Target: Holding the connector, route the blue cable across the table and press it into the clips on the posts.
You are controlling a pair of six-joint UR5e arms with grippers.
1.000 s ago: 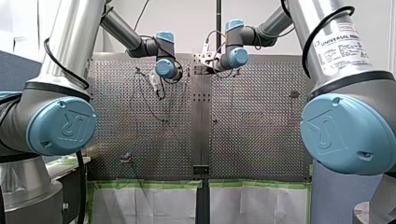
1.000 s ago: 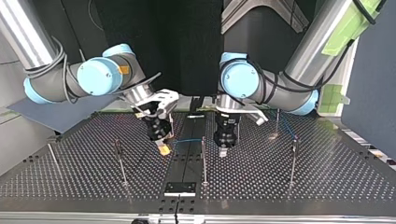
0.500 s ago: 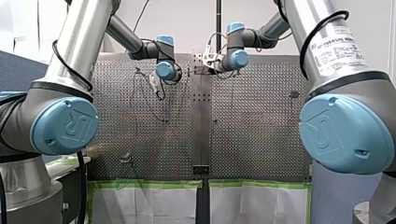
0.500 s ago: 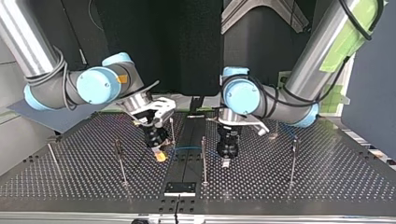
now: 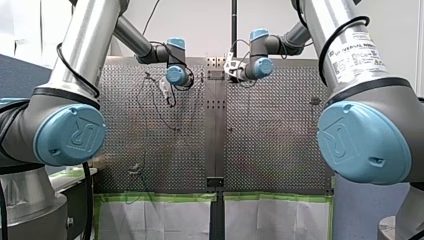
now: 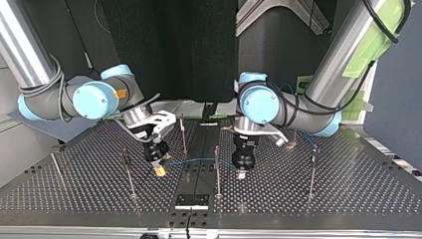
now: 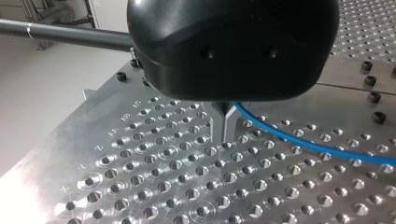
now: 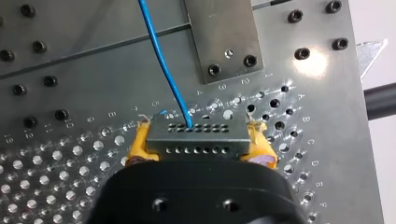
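Thin blue cable: light, floppy, won't push. Steer by the stiff grey metal connector, clamped by my right hand between yellow pads. Cable crosses the thin middle post; my left hand pinches it just beyond.

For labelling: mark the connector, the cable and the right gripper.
connector [image 8: 196, 137]: right wrist view, its holed grey face.
cable [image 8: 169, 77]: right wrist view, strand ahead of the connector.
right gripper [image 6: 160, 170]: top view, between its yellow tips.

You are working in a robotics lab. Silver industrial arms with blue joint caps reach over a perforated grey metal table. Thin upright metal posts stand on it before a black screen.
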